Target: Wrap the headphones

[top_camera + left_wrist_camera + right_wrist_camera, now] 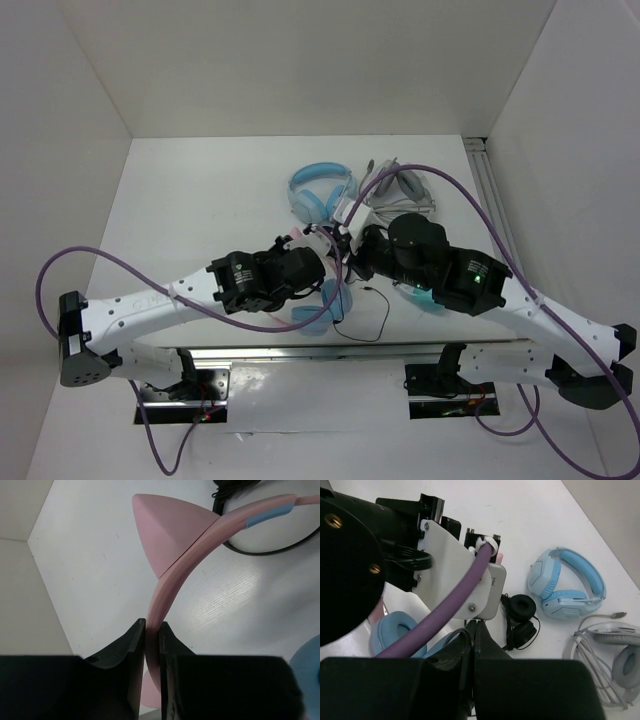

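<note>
The cat-ear headphones lie between the two arms, with the pink headband (298, 236) to the left and a light blue ear cup (336, 298) below it. My left gripper (152, 627) is shut on the pink headband (172, 582), just below one cat ear (170, 530). It also shows in the top view (322, 262). My right gripper (474, 626) is shut, and the thin black cable (465, 633) loops over its left finger and runs down between the jaws. It sits beside the left gripper (350, 248). More of the cable (372, 322) trails on the table.
An all-light-blue pair (322, 190) (567, 582) lies at the back. A white-grey pair with a bundled cord (402, 188) (615, 655) lies to its right. A small black pair (521, 609) lies near my right gripper. White walls enclose the table on three sides.
</note>
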